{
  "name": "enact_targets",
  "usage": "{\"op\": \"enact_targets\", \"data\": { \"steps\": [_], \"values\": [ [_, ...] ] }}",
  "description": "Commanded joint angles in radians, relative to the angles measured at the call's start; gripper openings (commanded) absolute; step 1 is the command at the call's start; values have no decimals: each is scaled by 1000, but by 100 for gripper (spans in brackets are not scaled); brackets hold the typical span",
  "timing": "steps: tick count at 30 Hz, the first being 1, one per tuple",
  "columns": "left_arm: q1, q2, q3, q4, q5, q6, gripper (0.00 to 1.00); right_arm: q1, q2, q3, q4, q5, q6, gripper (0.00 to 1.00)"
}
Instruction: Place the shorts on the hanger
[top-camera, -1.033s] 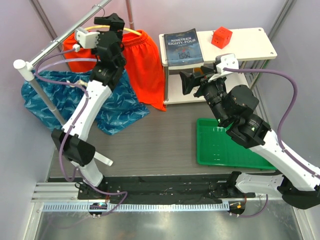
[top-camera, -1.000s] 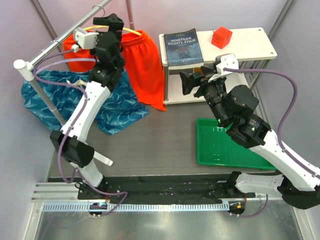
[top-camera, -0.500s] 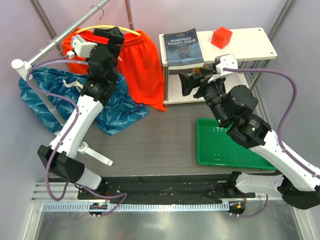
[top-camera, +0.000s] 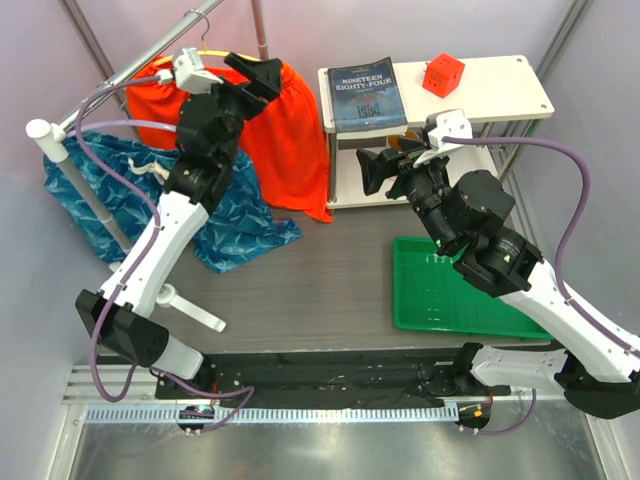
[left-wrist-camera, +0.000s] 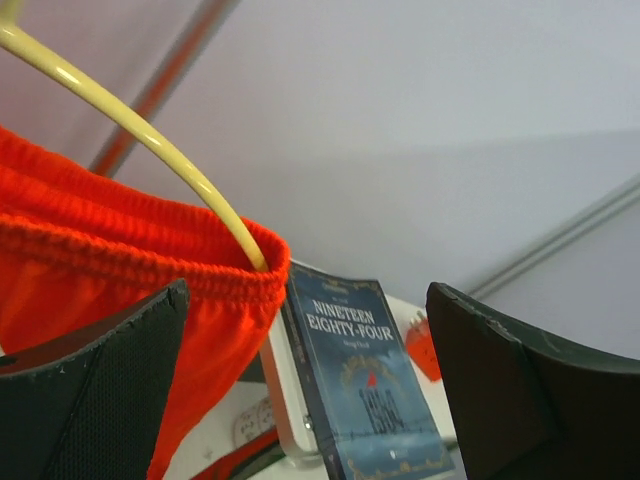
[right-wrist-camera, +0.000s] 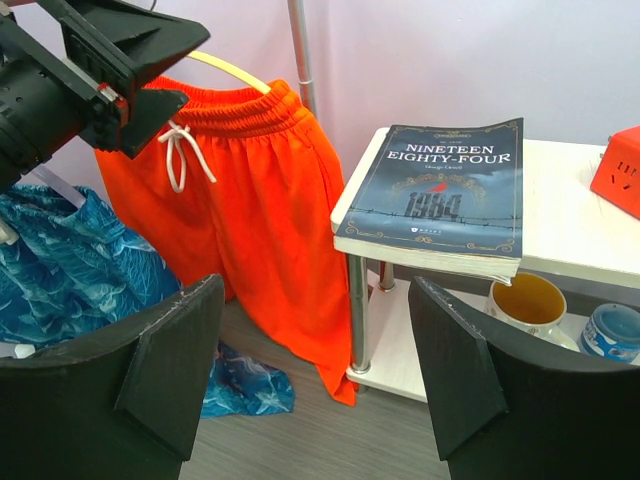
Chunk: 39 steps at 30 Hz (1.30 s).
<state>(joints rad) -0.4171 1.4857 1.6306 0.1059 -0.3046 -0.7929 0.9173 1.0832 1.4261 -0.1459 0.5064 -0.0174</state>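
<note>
The orange-red shorts (top-camera: 290, 130) hang by their waistband on the yellow hanger (top-camera: 215, 55), which hangs by its hook from the metal rail at the back left. The white drawstring (right-wrist-camera: 180, 155) dangles in front. In the left wrist view the hanger's end (left-wrist-camera: 150, 140) sits inside the waistband (left-wrist-camera: 120, 260). My left gripper (top-camera: 262, 78) is open and empty, right beside the waistband's right end. My right gripper (top-camera: 378, 165) is open and empty, near the shelf, facing the shorts (right-wrist-camera: 250, 220).
Blue wave-patterned shorts (top-camera: 225, 205) hang from the rail. A white two-tier shelf (top-camera: 500, 95) holds a book (top-camera: 365, 95) and a red cube (top-camera: 443, 75); cups (right-wrist-camera: 530, 300) sit below. A green tray (top-camera: 450, 290) lies at the right.
My left gripper has moved right along the hanger, from the middle of the waistband to its right end, and the left arm's base link swung left. The right arm has barely moved.
</note>
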Motion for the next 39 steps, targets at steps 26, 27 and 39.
{"op": "enact_targets", "data": {
  "steps": [26,27,39],
  "values": [
    [-204,-148,313,-1431,604,963,100,-241,-344,-288,-280,-190,56,86],
    [-172,-166,301,-1433,596,962,100,-271,-376,-324,-288,-212,72,86],
    [63,-301,226,-1355,524,896,100,-350,-405,-366,-327,-342,103,87]
  ]
}}
